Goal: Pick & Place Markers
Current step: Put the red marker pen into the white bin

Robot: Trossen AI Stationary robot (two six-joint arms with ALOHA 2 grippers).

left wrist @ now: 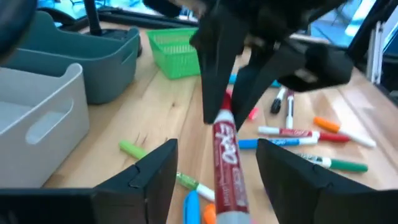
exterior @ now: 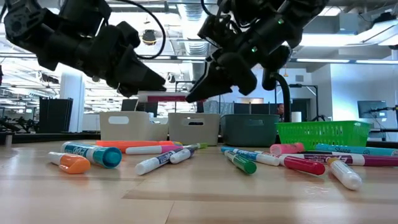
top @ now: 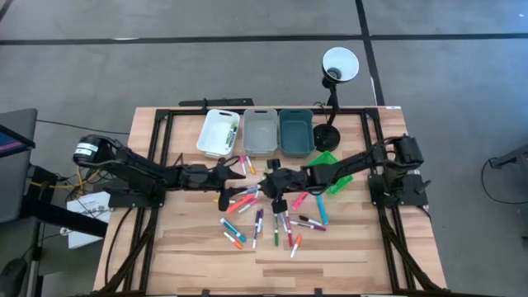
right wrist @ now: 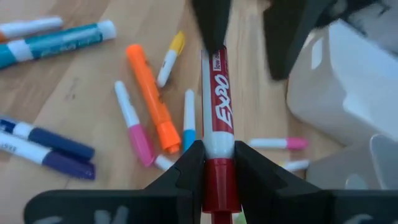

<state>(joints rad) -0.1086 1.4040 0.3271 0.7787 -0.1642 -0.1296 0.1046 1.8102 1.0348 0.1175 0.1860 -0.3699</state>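
Nearest me, loose markers [top: 272, 223] lie scattered over the middle of the tabletop [top: 346, 256]. Above them the two hands meet. My right wrist camera shows the right hand [right wrist: 217, 163] clamped on a red Expo marker [right wrist: 216, 124], which the overhead view hides. From the left wrist, the left hand [left wrist: 214, 163] stands wide, fingers clear of that marker, I think. Toward the far edge sit white [top: 216, 134], grey [top: 260, 132] and teal bins [top: 295, 132].
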